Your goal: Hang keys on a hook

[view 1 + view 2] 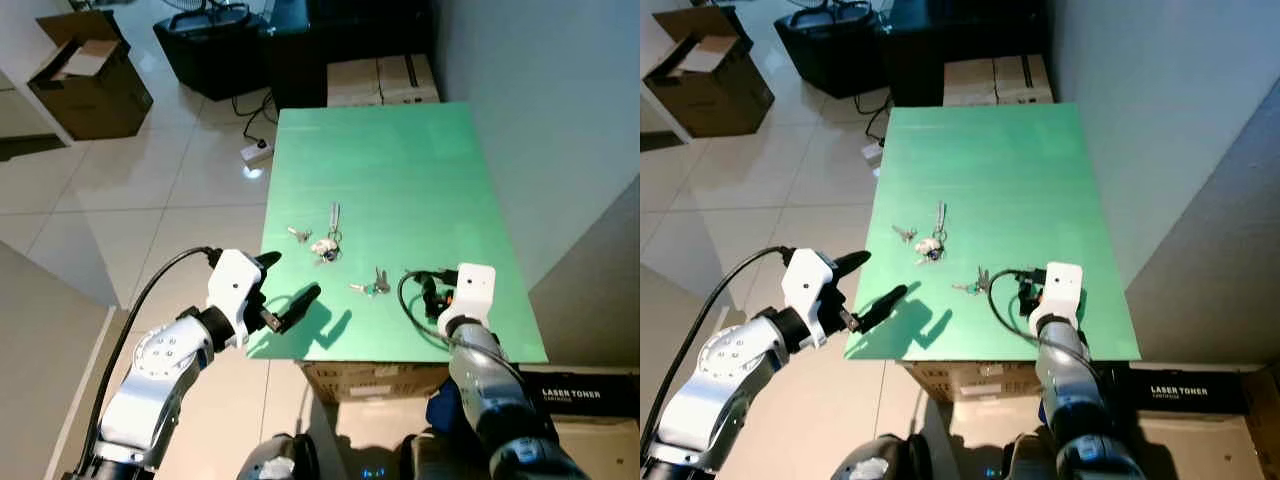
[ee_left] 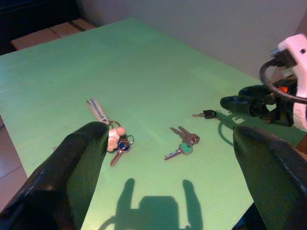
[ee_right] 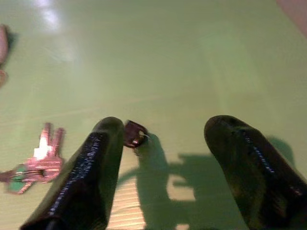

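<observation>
Several keys lie on the green table [image 1: 400,160]. A bunch with a pale charm and a strap [image 1: 328,245] sits mid-table, with a small loose key [image 1: 298,235] to its left. A bunch of three keys, one with a green head [image 1: 375,283], lies nearer me. A black-headed key [image 3: 134,134] rests on the table below and just beyond the fingertips of my right gripper [image 1: 432,292], which is open. My left gripper [image 1: 290,283] hovers open at the table's near-left edge, nothing in it, its fingers [image 2: 76,167] framing the keys from afar.
A grey wall [image 1: 560,120] runs along the table's right side. Cardboard boxes [image 1: 380,80] stand at its far end. An open carton [image 1: 90,85], a black bin [image 1: 210,45] and a power strip [image 1: 258,152] sit on the tiled floor at left. A toner box [image 1: 580,395] is near right.
</observation>
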Controlling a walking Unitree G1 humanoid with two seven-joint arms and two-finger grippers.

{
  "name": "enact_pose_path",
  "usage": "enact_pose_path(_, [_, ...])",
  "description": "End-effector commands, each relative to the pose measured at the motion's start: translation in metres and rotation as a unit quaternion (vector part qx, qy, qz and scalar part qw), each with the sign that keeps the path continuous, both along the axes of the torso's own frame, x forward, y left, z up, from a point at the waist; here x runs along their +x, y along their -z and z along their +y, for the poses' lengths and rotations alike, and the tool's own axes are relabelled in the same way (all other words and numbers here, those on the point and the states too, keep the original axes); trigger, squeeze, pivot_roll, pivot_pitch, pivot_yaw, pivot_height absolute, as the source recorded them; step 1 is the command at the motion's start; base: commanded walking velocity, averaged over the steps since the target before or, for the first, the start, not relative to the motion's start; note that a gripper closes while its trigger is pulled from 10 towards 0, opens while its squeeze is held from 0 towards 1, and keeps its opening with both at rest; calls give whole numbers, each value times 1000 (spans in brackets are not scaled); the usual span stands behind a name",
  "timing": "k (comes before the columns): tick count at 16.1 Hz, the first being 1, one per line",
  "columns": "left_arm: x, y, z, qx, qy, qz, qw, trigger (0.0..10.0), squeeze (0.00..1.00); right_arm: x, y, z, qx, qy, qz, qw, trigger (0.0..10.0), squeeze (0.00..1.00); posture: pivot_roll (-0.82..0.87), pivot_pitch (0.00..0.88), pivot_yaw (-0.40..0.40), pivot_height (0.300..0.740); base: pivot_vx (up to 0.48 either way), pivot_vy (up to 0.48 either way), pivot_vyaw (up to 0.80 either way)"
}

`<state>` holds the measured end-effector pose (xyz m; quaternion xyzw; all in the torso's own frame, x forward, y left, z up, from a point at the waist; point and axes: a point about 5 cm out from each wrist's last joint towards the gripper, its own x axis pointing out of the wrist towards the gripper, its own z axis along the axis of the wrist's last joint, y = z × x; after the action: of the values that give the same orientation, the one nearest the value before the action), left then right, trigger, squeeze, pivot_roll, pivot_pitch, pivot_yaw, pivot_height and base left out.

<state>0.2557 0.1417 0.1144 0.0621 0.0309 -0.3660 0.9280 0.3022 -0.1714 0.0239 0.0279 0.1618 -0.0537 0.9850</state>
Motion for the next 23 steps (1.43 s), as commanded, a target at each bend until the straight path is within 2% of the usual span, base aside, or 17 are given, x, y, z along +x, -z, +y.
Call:
enact_pose_path(1, [-3, -1, 6, 5, -4, -2, 1000, 10000, 0, -4, 10, 2, 17, 4, 36, 999, 10000, 1000, 1, 171, 167, 740, 0, 0, 0])
enact_pose_path(2, [-4, -1, 6, 4, 0, 0, 1000, 10000, 0, -4, 12, 2, 29, -2, 48, 998, 10000, 1000, 5, 173, 169, 740, 0, 0, 0])
enact_pose_path(3, [-6, -1, 5, 4, 7, 2, 1000, 10000, 0, -2, 12, 4, 34, -16, 49, 998, 10000, 0, 7, 175, 171, 740, 0, 0, 0])
enact_pose_path(6, [-10, 0, 5, 7, 21, 10, 1000, 10000, 0, 5, 8, 6, 44, -38, 44, 997, 10000, 0, 10, 177, 172, 740, 0, 0, 0])
enact_pose_path(11, [-12, 0, 7, 8, 23, 14, 1000, 10000, 0, 9, 9, 4, 56, -30, 70, 995, 10000, 0, 16, 170, 167, 740, 0, 0, 0])
enact_pose_path(16, [-9, -2, 8, 10, 25, 16, 1000, 10000, 0, 16, 4, 3, 69, -30, 74, 994, 10000, 0, 19, 167, 170, 740, 0, 0, 0])
enact_pose_path(18, [-11, 0, 7, 21, 42, 25, 999, 10000, 0, 19, 1, 5, 80, -40, 75, 993, 10000, 0, 19, 168, 168, 740, 0, 0, 0])
enact_pose_path(19, [-13, 1, 8, 26, 46, 30, 998, 10000, 0, 20, 1, 6, 81, -45, 76, 993, 7922, 0, 20, 168, 165, 740, 0, 0, 0])
enact_pose_path(20, [-14, 3, 9, 34, 50, 35, 998, 10000, 0, 21, 0, 7, 81, -53, 77, 992, 6667, 0, 19, 167, 163, 740, 0, 0, 0])
enact_pose_path(21, [-15, 5, 10, 41, 51, 37, 997, 10000, 0, 21, 0, 7, 78, -57, 78, 992, 5765, 0, 19, 167, 162, 740, 0, 0, 0])
enact_pose_path(22, [-16, 7, 11, 50, 53, 42, 996, 10000, 0, 21, 0, 7, 80, -57, 78, 992, 5765, 0, 20, 166, 161, 740, 0, 0, 0])
enact_pose_path(23, [-17, 10, 13, 62, 57, 47, 995, 10000, 0, 21, 0, 7, 81, -57, 81, 992, 4078, 0, 19, 165, 159, 740, 0, 0, 0])
